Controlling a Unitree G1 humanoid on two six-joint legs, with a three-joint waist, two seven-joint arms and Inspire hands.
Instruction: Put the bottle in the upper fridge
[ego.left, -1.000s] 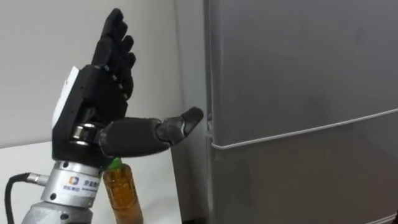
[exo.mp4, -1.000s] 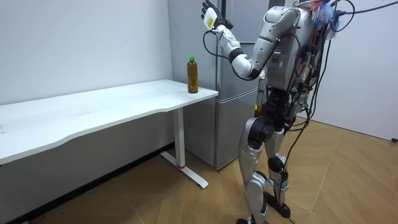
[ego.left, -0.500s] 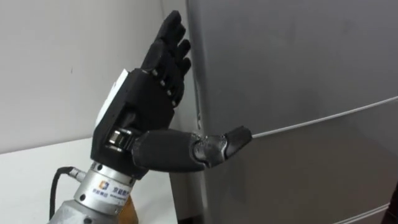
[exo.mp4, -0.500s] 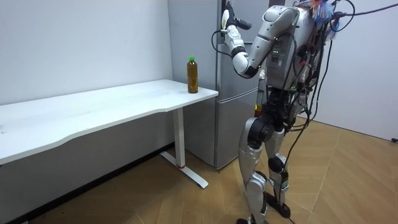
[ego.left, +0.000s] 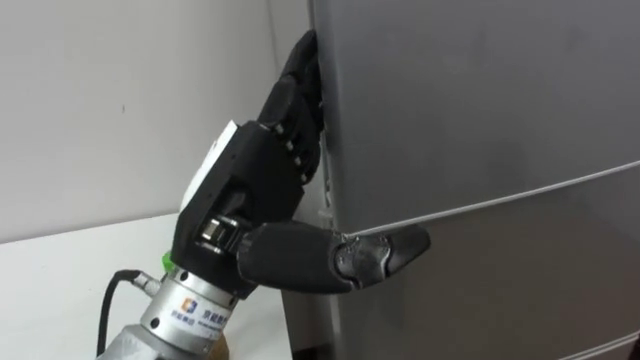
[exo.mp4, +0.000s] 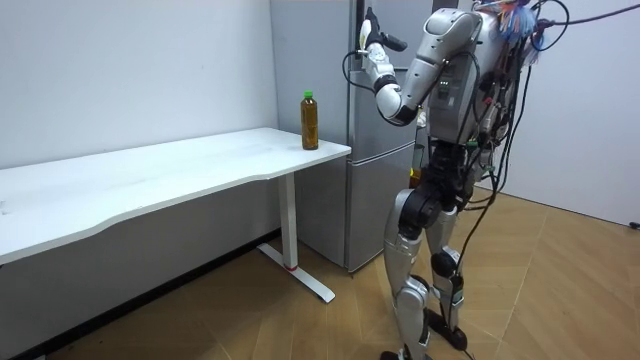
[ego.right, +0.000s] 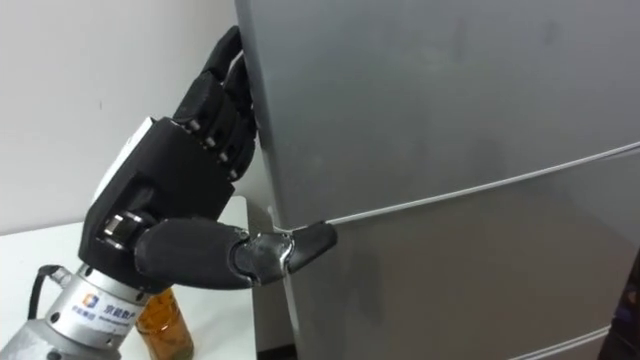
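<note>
So the left robot hand (ego.left: 250, 190) is up against the fridge (ego.left: 480, 100), sitting centre-left in the eye views, right at the left edge of the upper door (ego.left: 470, 90). It's spread open: the fingers (ego.left: 298, 85) are stretched pretty much straight up along that edge, with the tips slipping out of sight behind it, and the thumb (ego.left: 385, 252) sticks out sideways across the grey front, lying just about on the thin seam (ego.left: 520, 190) between the upper and lower doors. It isn't holding anything. The bottle (exo.mp4: 310, 120), amber with a green cap, stands upright on the white counter (exo.mp4: 180, 170), at the corner closest to the fridge, a bit left of centre in the room view; in the right eye view it peeks out at the lower left, under the wrist. In the room view the robot stands upright on the wood floor (exo.mp4: 560, 300), right of centre, facing the fridge with that arm raised.
</note>
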